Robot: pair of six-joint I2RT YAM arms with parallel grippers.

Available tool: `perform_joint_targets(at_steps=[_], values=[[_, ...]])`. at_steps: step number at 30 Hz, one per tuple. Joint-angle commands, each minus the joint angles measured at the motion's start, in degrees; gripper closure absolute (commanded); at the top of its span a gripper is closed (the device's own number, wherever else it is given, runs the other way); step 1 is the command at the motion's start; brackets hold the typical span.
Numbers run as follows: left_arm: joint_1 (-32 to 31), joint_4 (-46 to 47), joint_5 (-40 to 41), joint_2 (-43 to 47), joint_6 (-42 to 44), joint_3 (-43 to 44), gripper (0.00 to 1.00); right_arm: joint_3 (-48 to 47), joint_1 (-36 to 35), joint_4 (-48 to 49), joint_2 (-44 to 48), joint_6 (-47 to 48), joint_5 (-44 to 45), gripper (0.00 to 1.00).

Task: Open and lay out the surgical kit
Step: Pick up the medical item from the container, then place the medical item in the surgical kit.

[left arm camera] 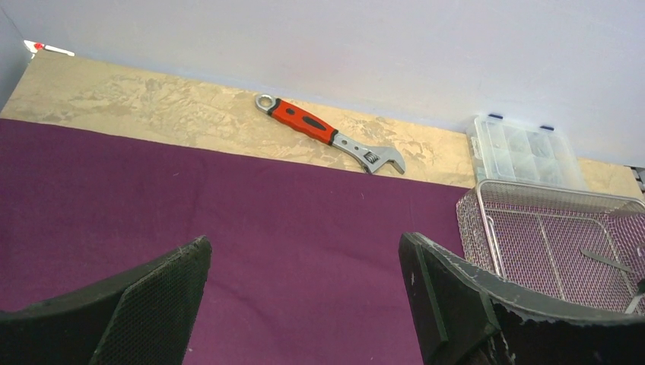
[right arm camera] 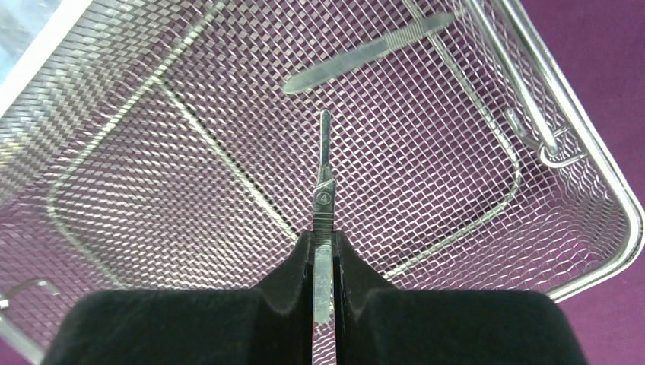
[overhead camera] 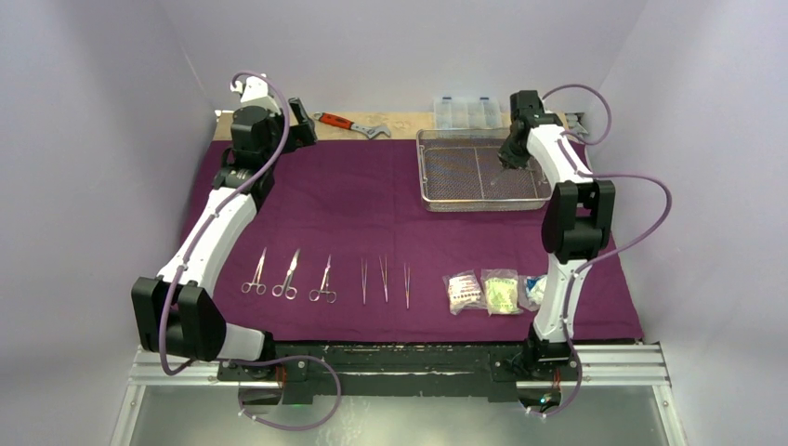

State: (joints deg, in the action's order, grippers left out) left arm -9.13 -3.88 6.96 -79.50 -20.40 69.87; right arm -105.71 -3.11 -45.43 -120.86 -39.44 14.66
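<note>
1. Purple cloth [overhead camera: 372, 214] lies spread flat over most of the table [left arm camera: 152, 106], with a bare tan strip showing along the far edge.
2. My right tool [right arm camera: 324, 251] reaches down into the wire-mesh tray [overhead camera: 488, 204], which sits on the cloth's far right corner. Its fingers [right arm camera: 190, 327] are pinched tight on a flat steel handle [right arm camera: 325, 190] (stamped with a 4), whose free end points out over the mesh floor.
3. A second steel handle [right arm camera: 365, 55] lies loose on the mesh further in, apart from the held one.
4. My left tool [left arm camera: 304, 255] hangs above the cloth's far left part, fingers [left arm camera: 152, 304] spread wide, gripping nothing.
5. Along the cloth's near edge sit three scissor-like forceps [overhead camera: 287, 275], then three slim tweezers [overhead camera: 384, 279], then three clear packets [overhead camera: 502, 291], the last partly hidden behind my right arm [overhead camera: 558, 279].
6. On the bare strip lie a red-handled wrench [left arm camera: 327, 133] and, just behind the tray, a clear compartment box [left arm camera: 525, 152].
</note>
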Motion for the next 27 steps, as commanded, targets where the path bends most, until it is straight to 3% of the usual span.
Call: perform_joint_targets(at_steps=[1,5,10,17,27], values=[[0.07,2.89,-1.46,-0.46,-0.3,0.18,0.08,-0.09,-1.11,3.94,3.82,0.15,1.73,0.91],[0.07,2.91,-1.65,-0.69,-0.62,0.05,0.08,-1.22,-2.93,5.63,4.52,0.15,0.15,0.91],[0.07,2.66,-1.26,-0.9,-1.04,-0.16,0.08,-7.9,-8.19,5.45,3.48,7.18,-0.38,0.87],[0.05,1.72,-0.39,-1.0,-1.32,-0.59,0.08,-14.1,-16.91,5.34,1.45,6.7,-4.29,0.87],[0.07,0.06,0.99,-1.34,-1.57,-0.87,0.08,-14.42,-27.81,7.2,-3.71,5.41,-9.99,0.87]])
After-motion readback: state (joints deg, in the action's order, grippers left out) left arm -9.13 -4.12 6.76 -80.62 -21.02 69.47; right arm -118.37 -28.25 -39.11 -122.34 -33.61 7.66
